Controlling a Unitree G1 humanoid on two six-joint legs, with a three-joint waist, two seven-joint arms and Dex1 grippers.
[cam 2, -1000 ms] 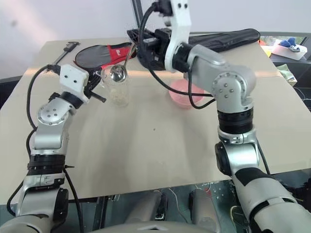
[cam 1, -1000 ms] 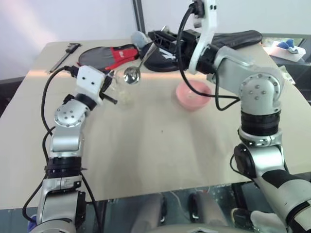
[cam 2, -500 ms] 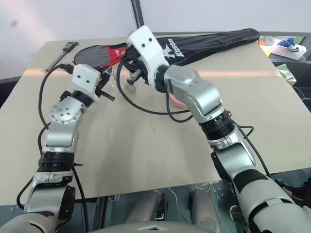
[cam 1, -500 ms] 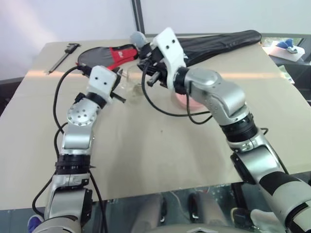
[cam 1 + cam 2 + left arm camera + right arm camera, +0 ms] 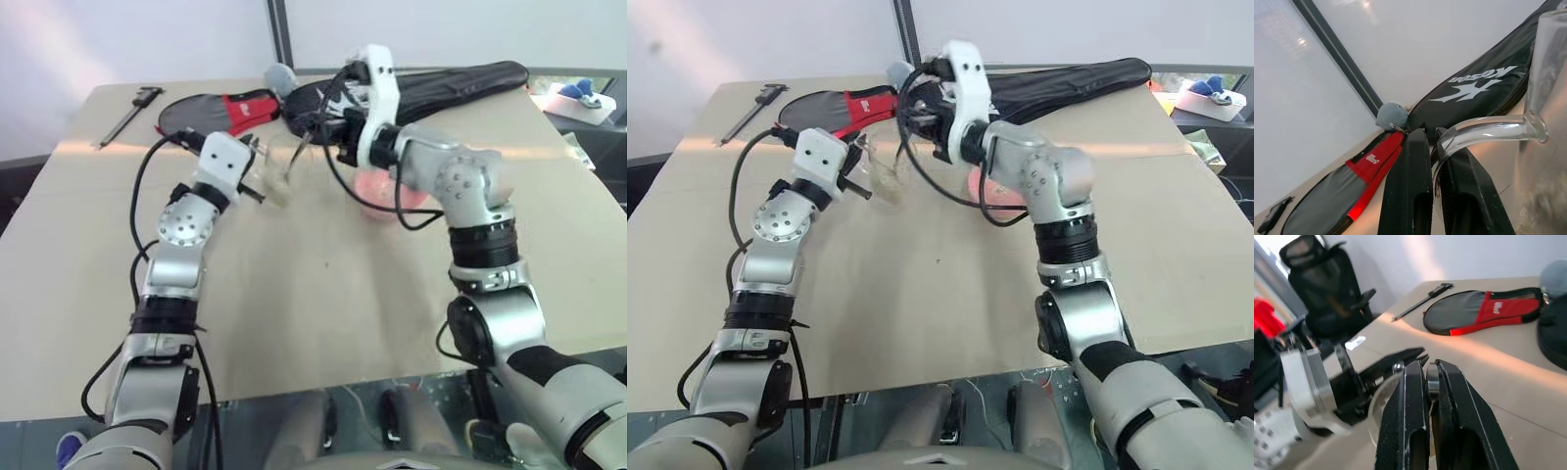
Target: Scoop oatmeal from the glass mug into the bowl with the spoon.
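Observation:
My left gripper (image 5: 1432,161) is shut on the curved handle of the glass mug (image 5: 277,171), which it holds just above the table, left of centre. Pale oatmeal (image 5: 281,193) lies in the mug's bottom. Reaching in from the right, my right gripper (image 5: 1430,382) is shut on the handle of the silver spoon (image 5: 300,155). The spoon slants down into the mug, its head hidden inside. The pink bowl (image 5: 375,188) stands just right of the mug, partly covered by my right forearm.
A long black racket bag (image 5: 441,83), a red-and-black racket cover (image 5: 220,113) and a grey plush ball (image 5: 279,76) lie along the table's far side. A dark caliper (image 5: 127,110) lies at the far left corner. A white tray (image 5: 573,98) sits beyond the right edge.
My right gripper has come down and to the left, lowering the spoon from above the mug into it. The left arm has edged the mug slightly forward and to the right.

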